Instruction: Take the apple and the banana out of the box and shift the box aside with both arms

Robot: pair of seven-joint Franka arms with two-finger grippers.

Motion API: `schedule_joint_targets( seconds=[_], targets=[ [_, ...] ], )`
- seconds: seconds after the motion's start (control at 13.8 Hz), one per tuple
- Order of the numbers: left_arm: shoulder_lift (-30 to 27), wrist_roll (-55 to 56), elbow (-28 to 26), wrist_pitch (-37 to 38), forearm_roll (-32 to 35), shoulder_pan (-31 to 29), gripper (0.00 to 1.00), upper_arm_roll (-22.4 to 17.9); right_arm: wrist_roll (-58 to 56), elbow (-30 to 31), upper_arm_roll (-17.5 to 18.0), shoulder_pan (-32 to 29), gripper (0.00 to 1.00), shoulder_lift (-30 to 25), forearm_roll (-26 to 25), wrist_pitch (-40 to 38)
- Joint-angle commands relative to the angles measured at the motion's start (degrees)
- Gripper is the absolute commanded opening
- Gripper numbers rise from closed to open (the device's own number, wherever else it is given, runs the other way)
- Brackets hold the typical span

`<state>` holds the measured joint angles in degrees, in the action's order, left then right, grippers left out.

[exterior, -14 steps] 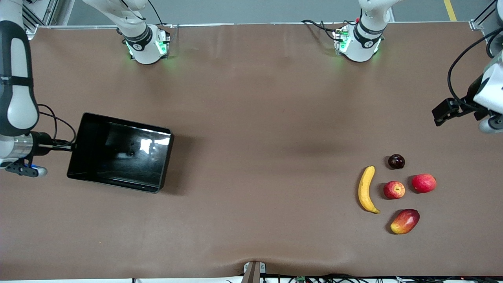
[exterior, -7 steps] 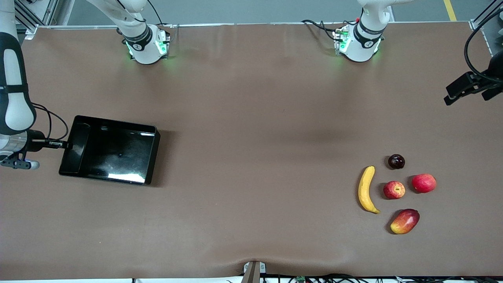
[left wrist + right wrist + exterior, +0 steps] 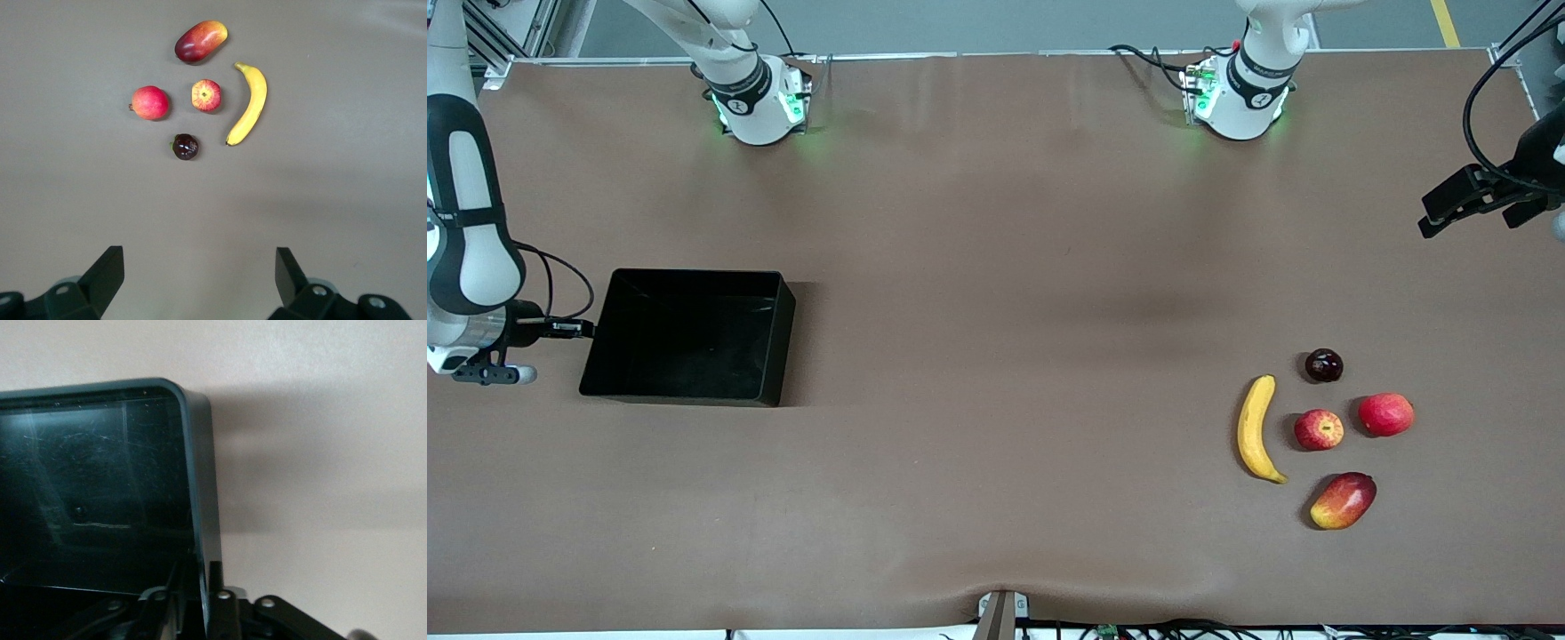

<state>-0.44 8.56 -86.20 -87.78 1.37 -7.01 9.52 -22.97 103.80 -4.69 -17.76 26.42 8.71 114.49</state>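
Two hands at work, both mine. My right hand [image 3: 591, 329], at the left edge of the front view, is opening to let go of the short wall of the box [image 3: 694, 342] at the right arm's end of the surface [image 3: 996, 267]; the right wrist view shows one finger inside that wall and one outside, astride the box's rim [image 3: 203, 513]. The box has its glossy black inside turned upward, and I cannot tell whether its base is touching the surface. My left hand [image 3: 1449, 203] hovers at the upper right of the front view, over bare surface at the left arm's end, released: in the left wrist view its two fingertips [image 3: 107, 270] stand wide apart with nothing between them. Well apart from it, at the lower right of the front view, the fruit lie in a loose cluster. The banana [image 3: 1256, 430] curves on the side toward the box, with the apple [image 3: 1319, 429] just beside it, yellowish patch up. Next along is a plain red fruit [image 3: 1386, 414], farther from the front camera a small dark round fruit [image 3: 1324, 365], and nearest that camera the mango [image 3: 1344, 500]. None of them touch.
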Motion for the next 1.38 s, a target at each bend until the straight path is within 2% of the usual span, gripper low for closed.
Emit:
schedule_joint_targets(
  seconds=[0.0,0.22,0.29,0.44,0.65,0.8,1.02,1.09,1.31],
  targets=[
    [-0.5,0.4,-0.8,-0.9,-1.0,0.4,1.00,-0.6,-0.8,-5.8,1.3,0.0,1.00,-0.3,0.6,-5.9],
    [-0.4,0.5,-0.8,-1.0,-1.0,0.7,1.00,-0.6,-0.8,-17.8,1.3,4.1,1.00,-0.3,0.0,-13.2],
    [-0.3,0.7,-0.8,-1.7,-1.0,0.9,1.00,-0.5,-0.5,-21.2,1.2,7.0,1.00,-0.3,-1.7,-15.3],
    [0.0,0.8,-1.0,-2.0,-1.0,0.9,1.00,0.7,-0.2,-26.1,1.1,9.9,1.00,-0.5,-3.9,-17.5],
    [0.3,2.0,-1.1,-2.1,-0.9,0.9,1.00,1.5,0.2,-31.1,1.2,12.4,1.00,-1.2,-3.9,-19.8],
    [0.7,2.1,-1.2,-2.4,-0.9,0.9,1.00,1.6,6.0,-31.1,1.2,14.6,1.00,-3.8,-3.7,-22.6],
    [0.4,3.1,-1.6,-2.3,-0.9,0.9,1.00,1.8,15.1,-30.3,1.2,16.6,1.00,-10.8,-5.4,-33.3],
    [0.3,3.7,-1.6,-2.1,-0.9,0.9,1.00,2.3,17.7,-28.7,1.2,16.7,1.00,-13.6,-5.5,-36.1],
    [0.3,5.2,-1.7,-1.8,-0.9,0.9,1.00,2.5,22.3,-18.8,1.3,18.3,1.00,-24.0,-5.8,-35.0]
  ],
)
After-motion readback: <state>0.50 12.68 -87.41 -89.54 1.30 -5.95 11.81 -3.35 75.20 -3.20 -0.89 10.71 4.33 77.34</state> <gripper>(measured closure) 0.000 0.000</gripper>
